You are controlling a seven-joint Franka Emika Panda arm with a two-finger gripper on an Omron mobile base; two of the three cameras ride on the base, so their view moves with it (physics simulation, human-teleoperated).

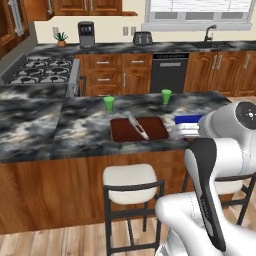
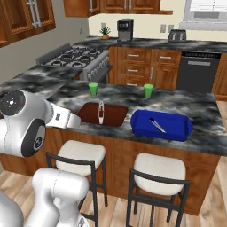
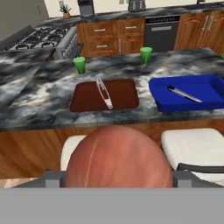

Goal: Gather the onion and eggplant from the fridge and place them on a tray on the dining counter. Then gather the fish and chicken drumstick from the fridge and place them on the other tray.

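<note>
Item, onion [image 3: 118, 157]: pinched in my wide-spread pincer [image 3: 117, 179] short of the dining worktop [image 3: 43, 98], above the stools, with the brown tray [image 3: 124, 94] lying straight ahead and the blue tray [image 3: 192, 98] ahead toward the right, each holding a utensil.

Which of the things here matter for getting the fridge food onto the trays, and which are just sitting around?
Part of the job:
onion, held in the gripper
brown tray
blue tray
dining counter

Just lying about:
green cup
second green cup
utensil in the brown tray
utensil in the blue tray
stool
stove
toaster
</note>
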